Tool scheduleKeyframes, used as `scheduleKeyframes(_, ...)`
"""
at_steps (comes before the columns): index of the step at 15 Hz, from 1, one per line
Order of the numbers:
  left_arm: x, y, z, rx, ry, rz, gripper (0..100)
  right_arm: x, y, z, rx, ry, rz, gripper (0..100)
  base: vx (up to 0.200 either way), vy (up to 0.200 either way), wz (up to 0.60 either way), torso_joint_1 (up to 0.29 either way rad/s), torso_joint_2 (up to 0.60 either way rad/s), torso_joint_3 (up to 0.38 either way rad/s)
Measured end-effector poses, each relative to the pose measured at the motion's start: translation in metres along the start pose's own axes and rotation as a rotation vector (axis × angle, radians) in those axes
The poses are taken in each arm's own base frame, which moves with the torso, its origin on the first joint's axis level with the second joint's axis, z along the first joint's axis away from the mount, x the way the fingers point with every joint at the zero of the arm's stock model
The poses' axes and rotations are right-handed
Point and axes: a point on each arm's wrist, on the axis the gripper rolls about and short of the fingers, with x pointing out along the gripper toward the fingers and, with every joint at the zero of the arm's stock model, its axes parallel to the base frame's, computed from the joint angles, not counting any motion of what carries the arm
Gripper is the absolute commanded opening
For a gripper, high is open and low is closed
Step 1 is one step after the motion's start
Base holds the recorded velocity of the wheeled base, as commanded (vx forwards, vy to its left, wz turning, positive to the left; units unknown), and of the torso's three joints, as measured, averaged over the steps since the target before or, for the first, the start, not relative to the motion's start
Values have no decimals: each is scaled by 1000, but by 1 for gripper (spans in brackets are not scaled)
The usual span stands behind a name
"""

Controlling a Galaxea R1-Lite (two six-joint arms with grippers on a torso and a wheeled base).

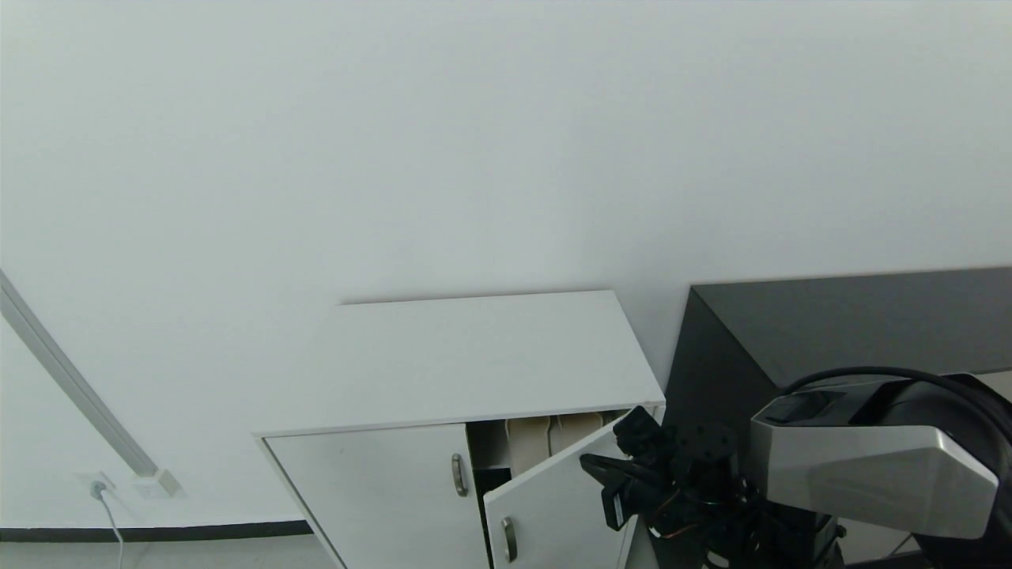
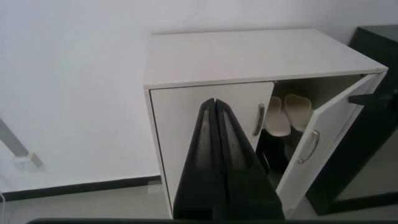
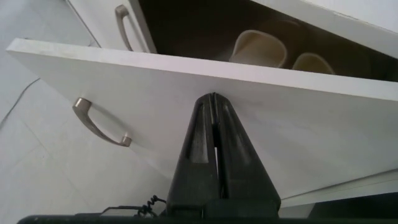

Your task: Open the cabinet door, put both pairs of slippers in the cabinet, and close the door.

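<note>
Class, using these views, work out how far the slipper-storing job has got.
Done: beige slippers stand inside the white two-door cabinet, though whether both pairs are there is unclear. In hand: the shut right gripper is at the outer face of the half-open right door. Left: swinging that door fully closed.

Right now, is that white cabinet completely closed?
No, one cabinet door stands ajar, and pale slippers show through the gap beside it.
</note>
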Motion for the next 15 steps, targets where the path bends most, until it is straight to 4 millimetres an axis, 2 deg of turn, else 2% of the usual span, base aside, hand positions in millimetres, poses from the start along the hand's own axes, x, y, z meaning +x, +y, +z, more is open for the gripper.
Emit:
scheduleKeyframes(8, 0, 0, 0, 1, 0, 0, 0, 9, -8, 3, 10, 10, -20, 0, 0, 0, 0, 0, 0, 0)
scheduleKeyframes(15, 0, 0, 0, 1, 0, 0, 0, 17, -13, 5, 12, 12, -109, 0, 0, 0, 0, 0, 0, 0)
